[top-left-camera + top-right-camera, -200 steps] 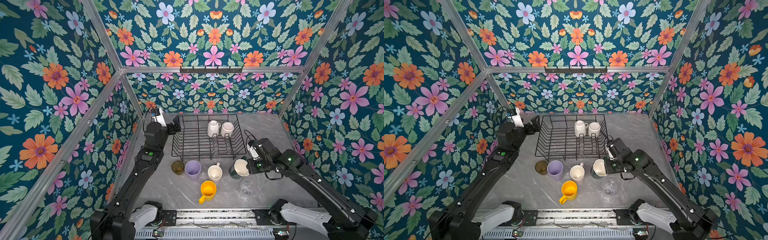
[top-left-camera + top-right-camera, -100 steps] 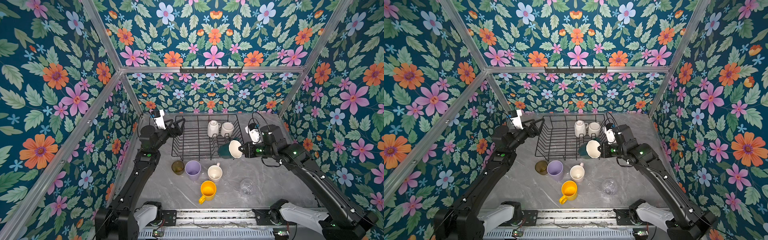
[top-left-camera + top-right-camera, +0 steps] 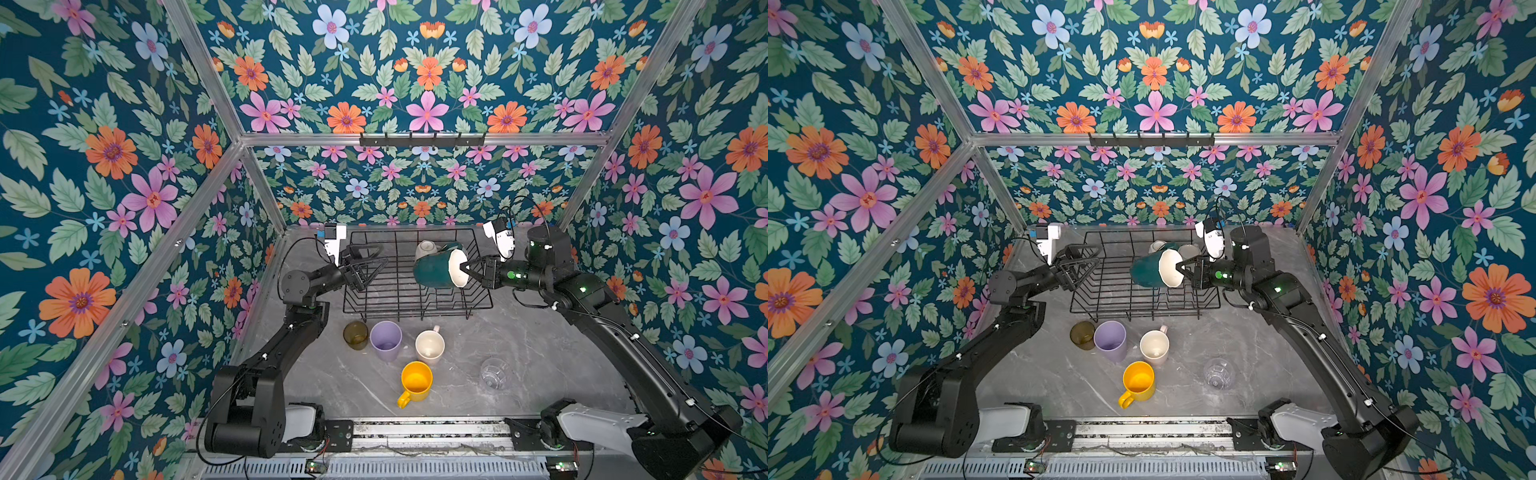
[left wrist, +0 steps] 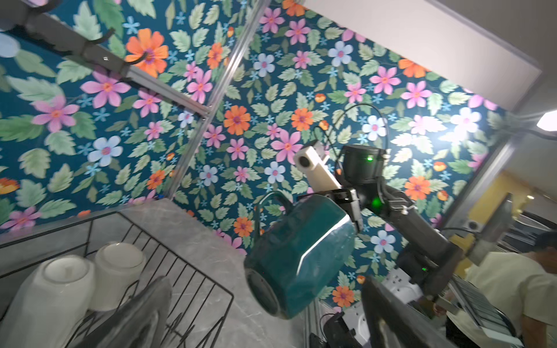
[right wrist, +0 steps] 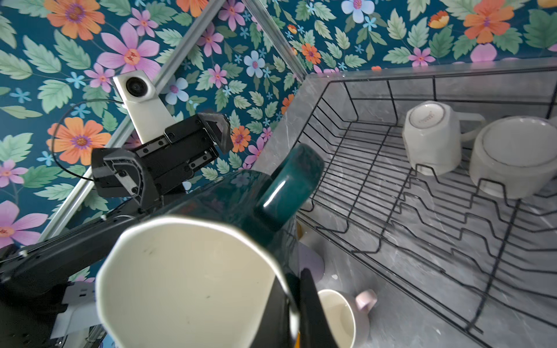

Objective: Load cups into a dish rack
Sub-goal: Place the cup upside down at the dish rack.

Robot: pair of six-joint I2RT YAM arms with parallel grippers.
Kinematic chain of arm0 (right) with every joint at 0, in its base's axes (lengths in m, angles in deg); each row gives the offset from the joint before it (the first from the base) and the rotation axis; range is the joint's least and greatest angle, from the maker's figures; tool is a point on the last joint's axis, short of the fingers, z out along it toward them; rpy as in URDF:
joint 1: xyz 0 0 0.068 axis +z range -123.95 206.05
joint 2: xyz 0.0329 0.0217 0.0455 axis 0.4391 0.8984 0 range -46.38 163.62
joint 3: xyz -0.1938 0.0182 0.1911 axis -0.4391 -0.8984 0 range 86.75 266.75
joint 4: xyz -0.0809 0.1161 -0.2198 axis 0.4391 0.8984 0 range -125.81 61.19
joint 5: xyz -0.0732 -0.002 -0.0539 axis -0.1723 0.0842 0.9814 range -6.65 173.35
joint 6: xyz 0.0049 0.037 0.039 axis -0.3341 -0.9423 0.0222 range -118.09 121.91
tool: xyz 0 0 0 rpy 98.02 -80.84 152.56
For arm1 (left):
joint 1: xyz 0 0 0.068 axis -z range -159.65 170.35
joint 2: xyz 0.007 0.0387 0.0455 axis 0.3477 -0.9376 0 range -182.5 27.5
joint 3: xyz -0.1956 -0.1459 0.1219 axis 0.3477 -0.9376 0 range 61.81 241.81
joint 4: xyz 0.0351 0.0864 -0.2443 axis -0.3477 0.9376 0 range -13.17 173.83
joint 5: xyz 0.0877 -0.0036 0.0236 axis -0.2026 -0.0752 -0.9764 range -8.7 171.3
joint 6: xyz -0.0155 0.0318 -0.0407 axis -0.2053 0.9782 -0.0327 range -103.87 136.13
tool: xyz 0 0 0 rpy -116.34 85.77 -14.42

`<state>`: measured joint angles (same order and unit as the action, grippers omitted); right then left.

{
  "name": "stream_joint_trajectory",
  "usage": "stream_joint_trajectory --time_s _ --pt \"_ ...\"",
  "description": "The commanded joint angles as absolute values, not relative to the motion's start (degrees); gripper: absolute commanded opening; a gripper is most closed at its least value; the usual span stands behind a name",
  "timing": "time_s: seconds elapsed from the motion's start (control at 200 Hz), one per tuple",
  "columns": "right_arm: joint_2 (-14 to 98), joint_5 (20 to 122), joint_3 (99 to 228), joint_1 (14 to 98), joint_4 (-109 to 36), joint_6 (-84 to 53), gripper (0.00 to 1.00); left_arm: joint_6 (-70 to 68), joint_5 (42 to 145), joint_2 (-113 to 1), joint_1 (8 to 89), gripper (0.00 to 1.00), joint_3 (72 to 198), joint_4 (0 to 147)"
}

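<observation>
My right gripper [image 3: 467, 268] is shut on the rim of the dark green mug [image 3: 434, 268], one finger inside its cream interior [image 5: 187, 280]. The mug hangs tipped on its side above the right half of the black wire dish rack [image 3: 415, 308], mouth toward the right arm. Two white mugs [image 5: 431, 138] [image 5: 512, 156] sit upside down at the rack's back right. My left gripper [image 3: 370, 259] hovers open and empty over the rack's left edge, apart from the green mug [image 4: 298, 256].
In front of the rack stand an olive-brown tumbler [image 3: 355, 334], a lilac tumbler [image 3: 385, 340] and a pale pink mug [image 3: 430, 347]. A yellow mug [image 3: 415, 380] and a clear glass [image 3: 492, 372] stand nearer the front edge. Floral walls close in on three sides.
The right gripper lifted the green mug from the table in front of the rack, swung it back over the rack and tipped it sideways. The left gripper swung out over the rack's left edge, still open.
</observation>
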<state>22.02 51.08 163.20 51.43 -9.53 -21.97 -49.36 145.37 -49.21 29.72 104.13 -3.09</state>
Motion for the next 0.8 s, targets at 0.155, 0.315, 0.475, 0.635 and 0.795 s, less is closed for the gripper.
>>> stream_joint_trajectory --time_s 0.155,0.315,0.475,0.635,0.795 --pt "23.29 41.79 164.67 51.45 -22.19 -22.83 0.0 -60.01 149.62 -50.46 30.24 0.99 105.09 -18.71" --pt "23.93 38.44 164.29 51.45 -26.12 -21.82 0.0 -60.41 150.17 -49.85 30.71 1.0 105.17 -18.62" --pt "24.28 35.61 162.85 51.45 -30.45 -17.75 0.0 -61.1 151.2 -50.15 31.51 1.0 105.42 -18.62" --pt "24.67 31.63 161.37 51.46 -36.71 -15.1 0.0 -61.35 152.26 -49.97 32.38 0.99 105.68 -18.62" --pt "26.24 28.88 161.85 51.64 -40.79 -13.52 0.0 -61.3 152.85 -48.97 33.09 1.0 105.74 -18.62"
